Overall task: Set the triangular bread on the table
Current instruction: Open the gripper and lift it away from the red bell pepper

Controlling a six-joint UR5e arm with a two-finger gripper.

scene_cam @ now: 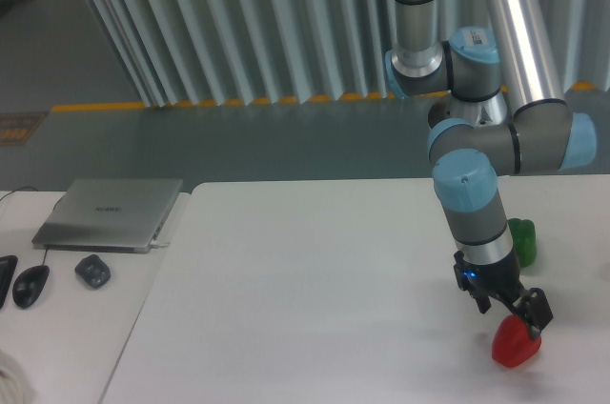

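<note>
White matte tabletop point(305, 290), corrugated wall behind. Pincer point(522, 320) hovers well above red pepper's point(516, 344) top; jaw state cannot be told. Green pepper point(521, 240) lies behind the red one. Triangular bread not visible. Judgement: crusty, light, crushable; grip gently across its flat sides.

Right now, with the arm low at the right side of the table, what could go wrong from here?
1. No triangular bread is in view; the hand sits right above the red pepper, so it may grab the wrong item.
2. The hand is above the pepper, so a further descent could knock or roll it toward the near edge of the table.
3. The green pepper sits behind the arm; a swing back could hit it.
</note>
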